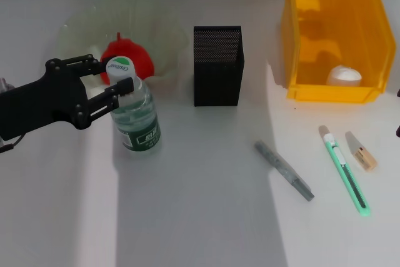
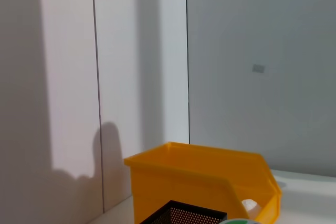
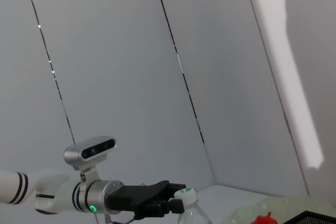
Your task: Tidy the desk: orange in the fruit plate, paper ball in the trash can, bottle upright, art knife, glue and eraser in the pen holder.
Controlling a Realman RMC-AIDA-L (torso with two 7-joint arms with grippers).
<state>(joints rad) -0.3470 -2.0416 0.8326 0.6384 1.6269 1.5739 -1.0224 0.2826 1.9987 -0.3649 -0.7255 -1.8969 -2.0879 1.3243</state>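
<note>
Left gripper (image 1: 115,79), black, its fingers spread to either side of the neck of the clear plastic bottle with a white-and-green cap (image 1: 134,114); whether they press the neck cannot be told. The bottle stands upright on the white desk (image 1: 200,217), its neck between the fingertips. Just beyond the gripper lies the clear fruit plate (image 1: 169,42) with a red, stemmed fruit (image 1: 134,57) in it. To the gripper's right stands the black mesh pen holder (image 1: 217,65); farther right, the yellow open-fronted bin (image 1: 331,29) with a white paper ball (image 1: 344,75) inside. Well to the right and nearer the robot lie a grey glue stick (image 1: 284,171), a green art knife (image 1: 345,176) and a small beige eraser (image 1: 362,152). The right gripper is out of view.

Step in hand, as judged: setting the bottle upright, apparently near completion. The next move calls for a clean release, fingers drawn away without tipping the bottle; the three stationery items remain.
</note>
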